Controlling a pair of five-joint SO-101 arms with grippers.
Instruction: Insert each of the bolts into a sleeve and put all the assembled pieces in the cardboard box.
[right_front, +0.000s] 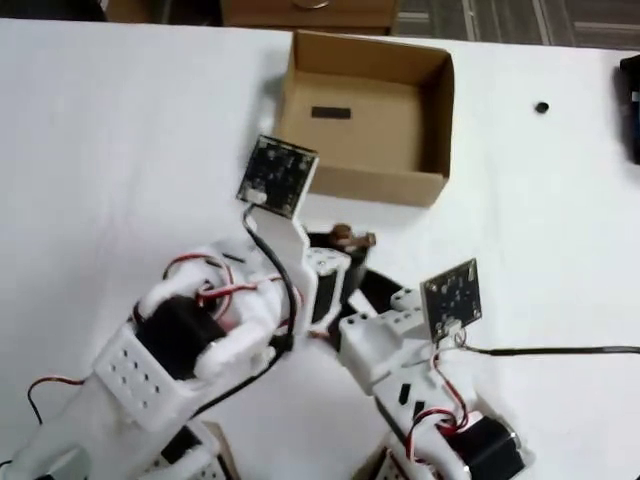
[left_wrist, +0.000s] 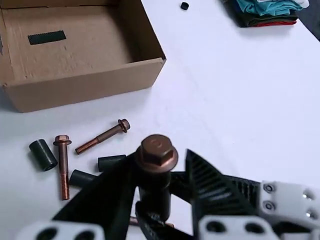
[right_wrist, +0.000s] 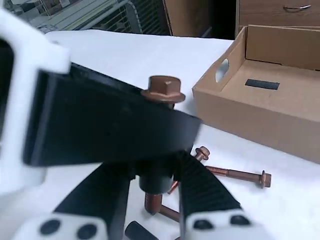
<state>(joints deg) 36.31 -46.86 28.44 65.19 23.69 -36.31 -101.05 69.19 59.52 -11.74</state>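
— Where's the bolt (left_wrist: 156, 152)?
— Copper, hex-headed, upright in a black sleeve (right_wrist: 154, 184), at six o'clock of the box (right_front: 365, 115).
— Who holds it?
— Left claw (left_wrist: 156, 190) grips the bolt; right claw (right_wrist: 156, 175) pinches the sleeve.

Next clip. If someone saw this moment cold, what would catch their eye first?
The copper bolt standing head-up in a black sleeve, held where the left gripper and right gripper meet at mid-table. Just beyond sits the open cardboard box. In front of its wall, loose bolts and loose sleeves lie on the white table.
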